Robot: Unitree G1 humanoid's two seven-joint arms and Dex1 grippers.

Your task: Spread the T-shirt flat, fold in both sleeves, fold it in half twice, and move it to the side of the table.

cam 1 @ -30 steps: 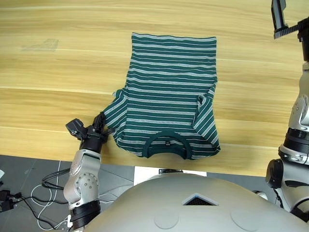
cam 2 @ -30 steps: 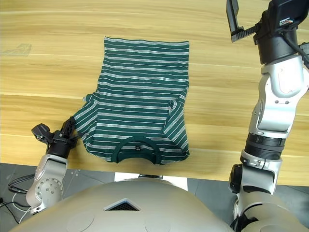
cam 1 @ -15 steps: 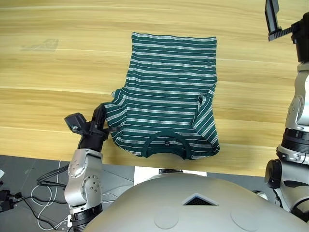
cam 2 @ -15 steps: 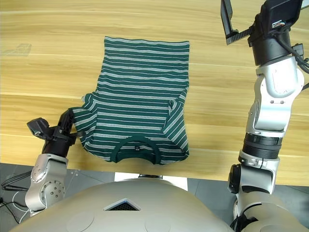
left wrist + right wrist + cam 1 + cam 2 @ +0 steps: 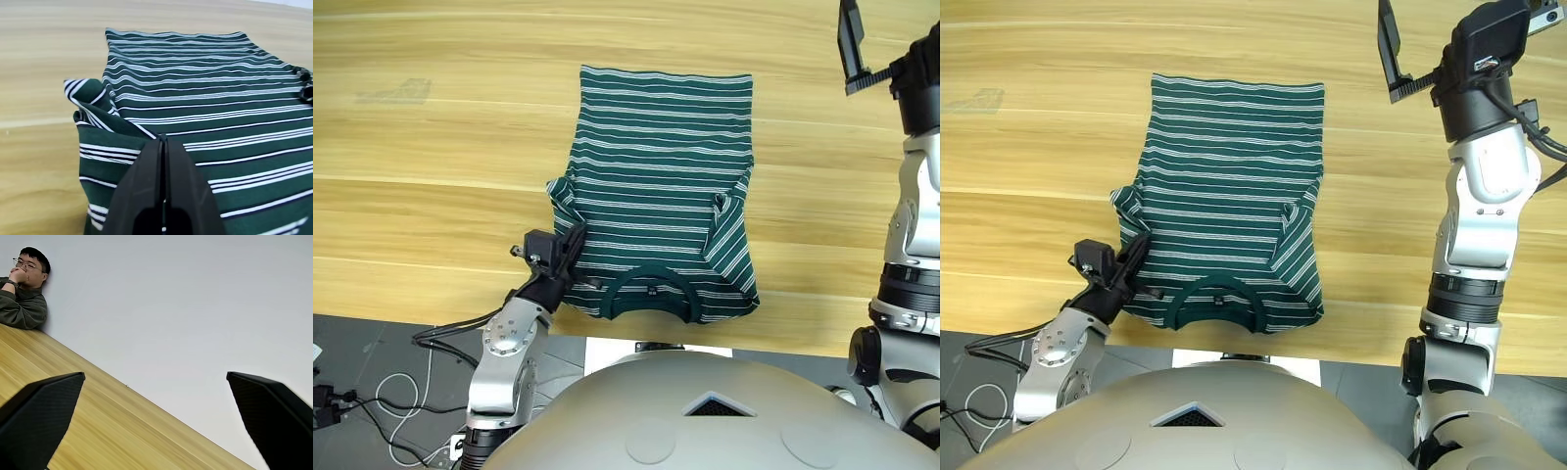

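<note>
A dark green T-shirt [image 5: 656,166] with white stripes lies on the wooden table [image 5: 431,196], its collar [image 5: 649,292] toward the near edge. The right sleeve [image 5: 734,235] lies folded in over the body. My left gripper [image 5: 162,140] is shut on the left sleeve [image 5: 90,100], holding it bunched over the shirt's left side; the head views show this gripper [image 5: 1139,247] low over the near left shoulder. My right gripper [image 5: 155,375] is open and raised high off the table at the far right, one finger [image 5: 1389,54] standing up beyond the shirt.
Bare wood stretches to the left of the shirt and beyond it. The table's near edge [image 5: 411,315] runs just below the collar, with cables [image 5: 431,343] on the floor beneath. A person [image 5: 22,296] sits at the far end of the table.
My left gripper has moved right, from beside the shirt onto its left shoulder, dragging the left sleeve inward over the body. The raised right gripper has drifted slightly left.
</note>
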